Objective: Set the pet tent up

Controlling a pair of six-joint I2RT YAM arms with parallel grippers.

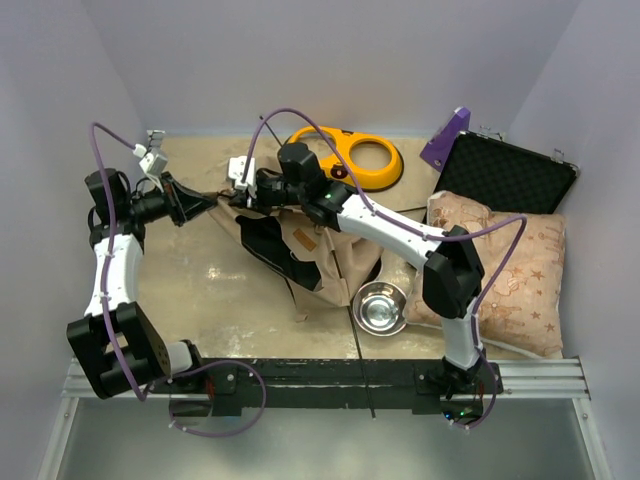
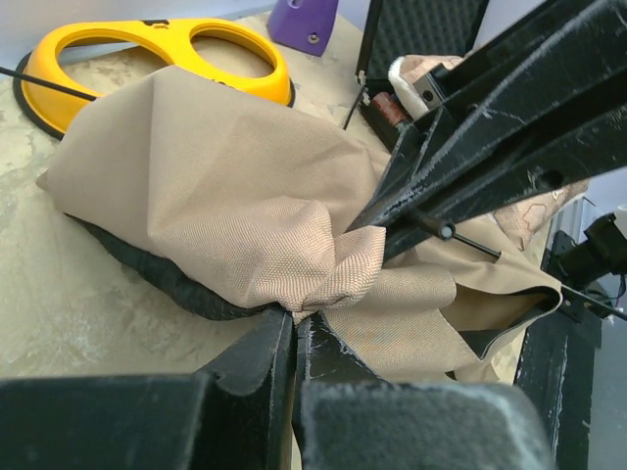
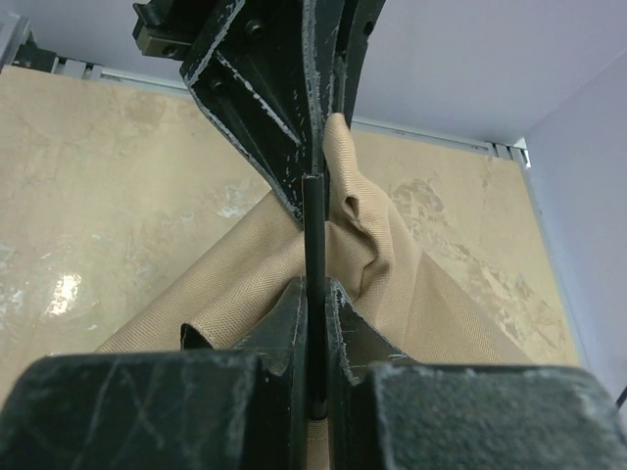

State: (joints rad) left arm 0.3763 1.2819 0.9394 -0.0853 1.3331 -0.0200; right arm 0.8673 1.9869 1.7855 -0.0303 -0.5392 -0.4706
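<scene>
The pet tent [image 1: 315, 250] lies collapsed mid-table, tan fabric with black lining showing. My left gripper [image 1: 203, 206] is at its left corner, shut on a pinched fold of the tan fabric [image 2: 323, 269]; in the left wrist view the jaws [image 2: 296, 315] meet on the cloth. Just to the right, my right gripper [image 1: 247, 190] is shut on a thin black pole [image 3: 313, 211], which runs straight up between its fingers [image 3: 313, 286] toward the left gripper's fingers [image 3: 279, 108]. The two grippers nearly touch above the fabric corner.
A yellow double-bowl feeder [image 1: 352, 157] lies behind the tent. A steel bowl [image 1: 380, 306] sits at the tent's near right. A star-patterned cushion [image 1: 515, 268] and an open black case [image 1: 505, 175] fill the right side. Walls close the back and both sides.
</scene>
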